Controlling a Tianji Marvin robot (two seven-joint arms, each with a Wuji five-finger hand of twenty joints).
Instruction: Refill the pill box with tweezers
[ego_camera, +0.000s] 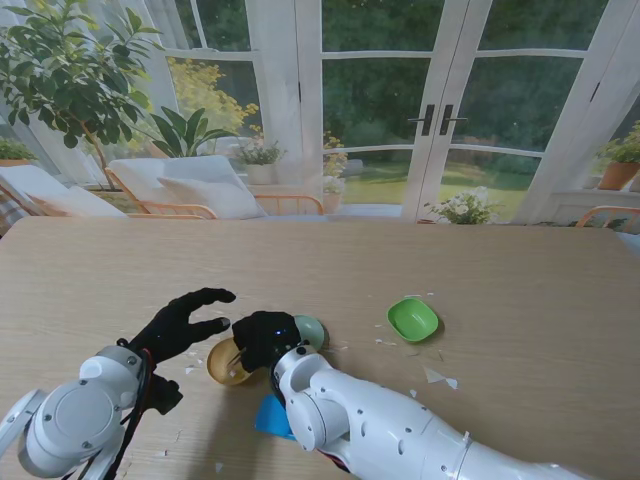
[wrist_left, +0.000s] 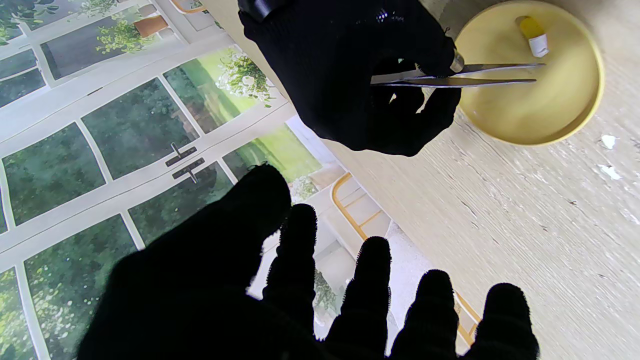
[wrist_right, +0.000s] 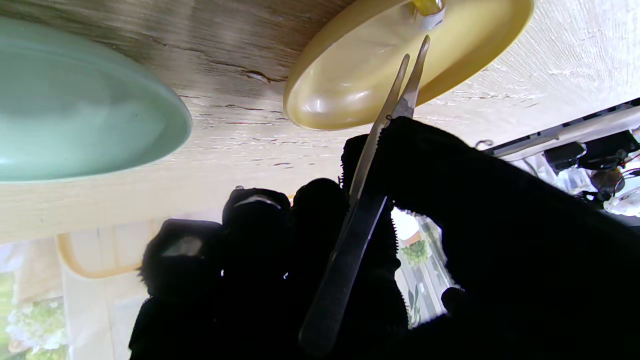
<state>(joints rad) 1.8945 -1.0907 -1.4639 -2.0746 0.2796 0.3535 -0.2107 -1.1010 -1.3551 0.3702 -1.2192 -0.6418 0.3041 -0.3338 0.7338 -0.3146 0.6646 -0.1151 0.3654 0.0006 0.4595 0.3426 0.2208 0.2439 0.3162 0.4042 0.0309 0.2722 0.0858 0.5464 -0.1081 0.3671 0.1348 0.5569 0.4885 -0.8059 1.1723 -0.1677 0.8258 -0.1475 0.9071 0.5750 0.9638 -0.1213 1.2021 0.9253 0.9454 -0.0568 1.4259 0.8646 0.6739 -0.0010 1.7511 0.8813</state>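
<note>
My right hand (ego_camera: 263, 338) in its black glove is shut on metal tweezers (wrist_left: 465, 75), whose tips reach over the yellow dish (ego_camera: 228, 363). A yellow and white capsule (wrist_left: 533, 36) lies in that dish, just beyond the tweezer tips (wrist_right: 415, 75), which stand slightly apart. My left hand (ego_camera: 185, 322) hovers to the left of the dish, fingers spread and holding nothing. A pale green dish (ego_camera: 311, 331) sits just right of my right hand. A blue object (ego_camera: 271, 416), possibly the pill box, lies mostly hidden under my right forearm.
A bright green dish (ego_camera: 413, 319) sits on the wooden table (ego_camera: 520, 300) to the right. Small white scraps (ego_camera: 438, 377) lie scattered near it and around the yellow dish. Glass doors and chairs stand beyond the far table edge.
</note>
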